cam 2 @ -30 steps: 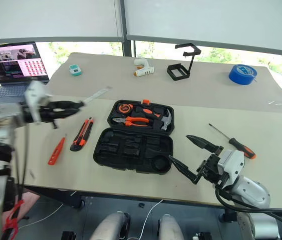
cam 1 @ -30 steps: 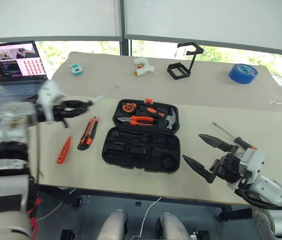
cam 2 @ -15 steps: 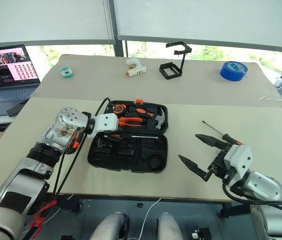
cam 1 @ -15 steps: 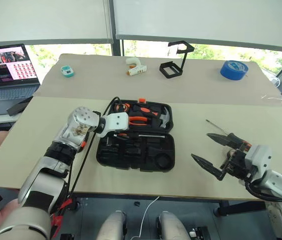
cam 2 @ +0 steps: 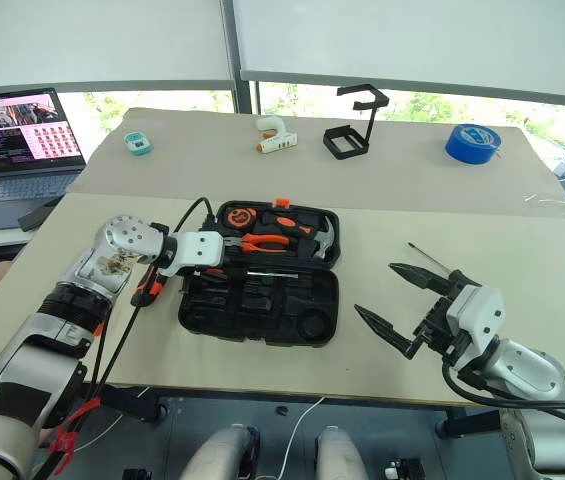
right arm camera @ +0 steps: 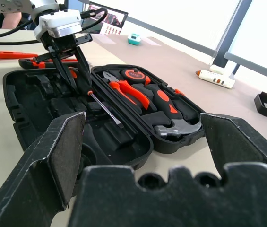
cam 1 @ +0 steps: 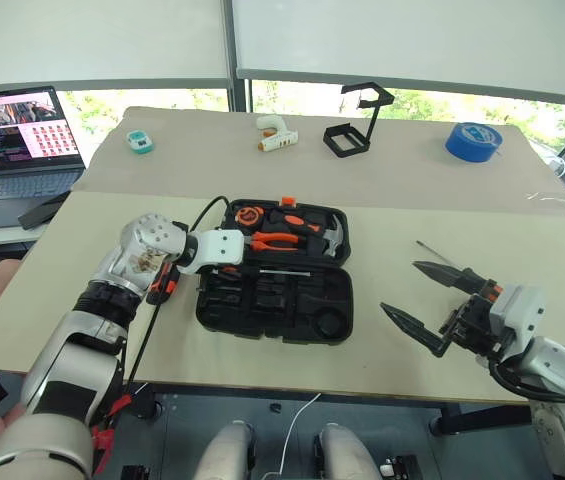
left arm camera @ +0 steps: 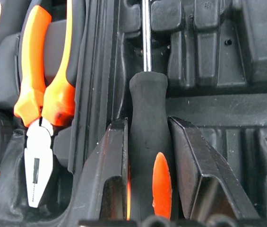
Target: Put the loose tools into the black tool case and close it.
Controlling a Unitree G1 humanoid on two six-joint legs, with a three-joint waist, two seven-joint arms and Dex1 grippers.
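Left pincer (left arm camera: 147, 161) clamps the rigid, grippy black-and-orange-handled screwdriver (left arm camera: 146, 118) mid-handle over the black moulded case (cam 1: 262, 315); right pincer (cam 1: 432, 305) gapes, empty.

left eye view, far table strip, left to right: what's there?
Laptop → small teal device → white-orange gun-shaped tool → black wire-frame stand → big blue tape roll.
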